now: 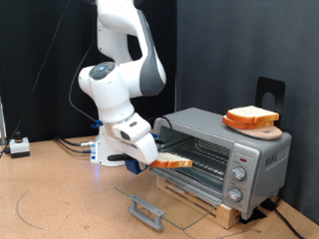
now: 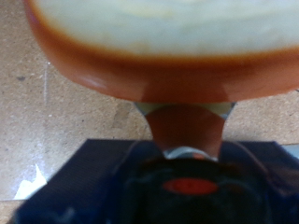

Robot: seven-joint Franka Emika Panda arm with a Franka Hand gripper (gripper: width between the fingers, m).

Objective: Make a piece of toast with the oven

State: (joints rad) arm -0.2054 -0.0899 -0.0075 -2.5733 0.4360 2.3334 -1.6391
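Note:
The piece of toast is held level in my gripper, just in front of the oven's open mouth, at the height of the wire rack. In the wrist view the toast fills the upper part of the frame, pale face and orange crust, clamped between my fingers. The silver oven stands at the exterior view's right with its glass door folded down flat and the grey bar handle in front. Two round knobs sit on its right panel.
A tan round wooden board with two more bread slices lies on top of the oven. A black stand rises behind it. A small white box and cables lie at the exterior view's left on the wooden table.

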